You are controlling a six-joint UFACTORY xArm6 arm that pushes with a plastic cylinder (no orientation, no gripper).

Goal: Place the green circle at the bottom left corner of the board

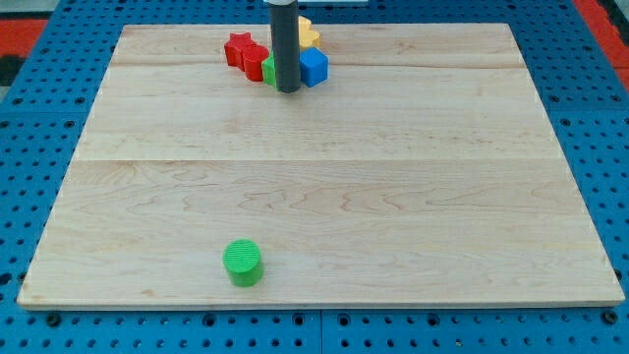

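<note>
The green circle (242,262) stands on the wooden board (324,167) near the view's bottom edge, left of centre and well right of the bottom left corner. My tip (287,89) is at the view's top, far from the green circle. It stands among a cluster of blocks: a red star-like block (244,51) to its left, a green block (267,69) partly hidden behind the rod, a blue block (314,67) to its right and a yellow block (308,33) behind.
The board lies on a blue perforated table (39,197). A red area shows at the view's top corners (604,20).
</note>
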